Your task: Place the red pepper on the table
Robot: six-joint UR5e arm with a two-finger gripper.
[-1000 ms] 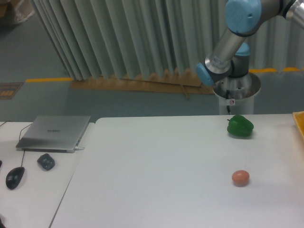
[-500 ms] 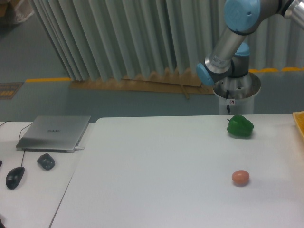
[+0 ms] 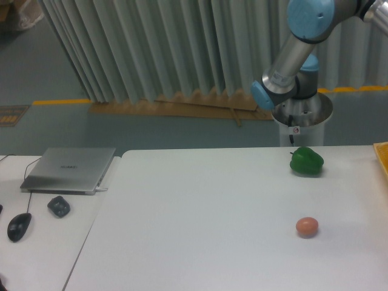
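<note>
- The pincer is out of the picture; only part of the robot arm [image 3: 290,57] shows, rising from its round base [image 3: 302,115] behind the table and leaving the frame at the top right, so I cannot tell whether the pincer is wide, narrow or holding anything, and places cannot be measured from it.
- The red pepper is nowhere in sight.
- The table [image 3: 200,218] is white and fills the lower part of the picture.
- A green pepper [image 3: 306,161] sits on the table near its back edge, just in front of the arm's base.
- A small orange-pink ball [image 3: 307,227] lies on the table, nearer the camera than the green pepper and apart from it.
- An orange edge [image 3: 383,159] pokes in at the far right.
- On the adjoining desk [image 3: 36,242] at the left lie a closed laptop [image 3: 70,170], a mouse [image 3: 19,226] and a small dark object [image 3: 59,206].
</note>
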